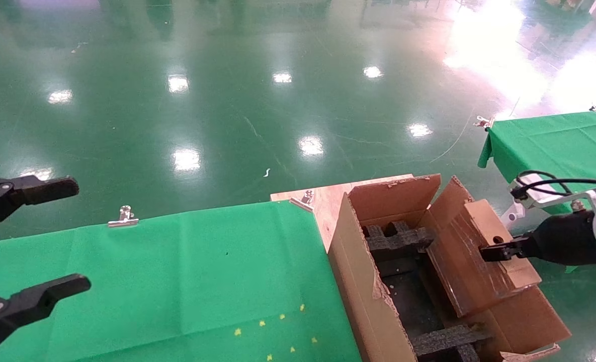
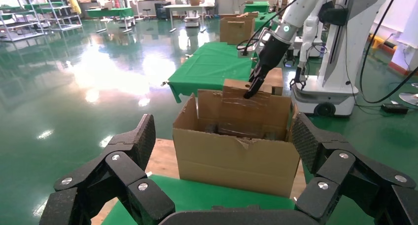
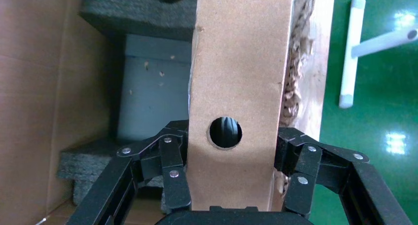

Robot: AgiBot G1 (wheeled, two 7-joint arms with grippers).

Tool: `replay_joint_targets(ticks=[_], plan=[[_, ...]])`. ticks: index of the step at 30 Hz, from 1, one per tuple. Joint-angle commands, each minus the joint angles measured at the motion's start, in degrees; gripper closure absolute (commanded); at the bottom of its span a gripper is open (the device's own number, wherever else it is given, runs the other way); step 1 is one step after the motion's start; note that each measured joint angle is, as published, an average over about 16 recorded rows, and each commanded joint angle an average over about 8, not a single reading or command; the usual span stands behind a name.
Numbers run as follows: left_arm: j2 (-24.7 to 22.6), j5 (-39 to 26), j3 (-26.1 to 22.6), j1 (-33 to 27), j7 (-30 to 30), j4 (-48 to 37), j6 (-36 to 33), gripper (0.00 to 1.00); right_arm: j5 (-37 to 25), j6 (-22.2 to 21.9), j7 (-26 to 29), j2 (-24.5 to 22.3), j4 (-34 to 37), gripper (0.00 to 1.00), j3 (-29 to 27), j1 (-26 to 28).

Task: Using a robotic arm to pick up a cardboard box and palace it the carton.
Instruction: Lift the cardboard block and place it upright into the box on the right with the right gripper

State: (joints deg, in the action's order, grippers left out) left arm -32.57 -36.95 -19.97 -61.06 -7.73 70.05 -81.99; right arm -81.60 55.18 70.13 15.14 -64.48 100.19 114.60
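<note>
My right gripper [image 1: 496, 250], black multi-link fingers on a white glossy arm, is clamped on the small brown cardboard box [image 1: 481, 254], one finger on each broad side. The box stands tilted inside the large brown corrugated carton [image 1: 363, 296], against its right wall, top end above the rim. Clear tape on the box's broad face is shiny and wrinkled; the narrow face is matte board with a small round hole.

Right wrist view: fingers [image 3: 170, 173] press both sides of the box [image 3: 236, 87] just beside the hole; below lie the black, coarse-celled foam inserts [image 3: 135, 10] and a flat grey floor. The head view also shows that grip contact.

Left wrist view: carton [image 2: 236, 158] from outside, front rim torn and ragged, the right gripper [image 2: 251, 89] reaching down onto the box [image 2: 244, 87] from above.

Carton sits on a bare wooden board [image 1: 328, 198] at the end of the green cloth-covered table [image 1: 177, 281]. Free room inside lies between box and left wall.

My left gripper [image 1: 26, 246] hangs parked over the table's left edge, fingers spread wide, holding nothing.
</note>
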Motion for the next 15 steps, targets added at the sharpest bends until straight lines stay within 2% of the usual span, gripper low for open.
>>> replay_joint_targets(ticks=[1, 8, 15], plan=[[0.0, 0.0, 0.0, 0.0, 0.0, 0.0, 0.0, 0.00, -1.1, -0.7, 1.8, -0.1, -1.1, 1.00, 0.4, -0.4], [0.0, 0.0, 0.0, 0.0, 0.0, 0.0, 0.0, 0.00, -1.6, -3.2, 3.4, 1.2, -0.9, 1.00, 1.5, -2.6], [0.0, 0.0, 0.0, 0.0, 0.0, 0.0, 0.0, 0.00, -0.6, -5.5, 2.6, 3.6, 1.8, 1.00, 2.3, -5.3]])
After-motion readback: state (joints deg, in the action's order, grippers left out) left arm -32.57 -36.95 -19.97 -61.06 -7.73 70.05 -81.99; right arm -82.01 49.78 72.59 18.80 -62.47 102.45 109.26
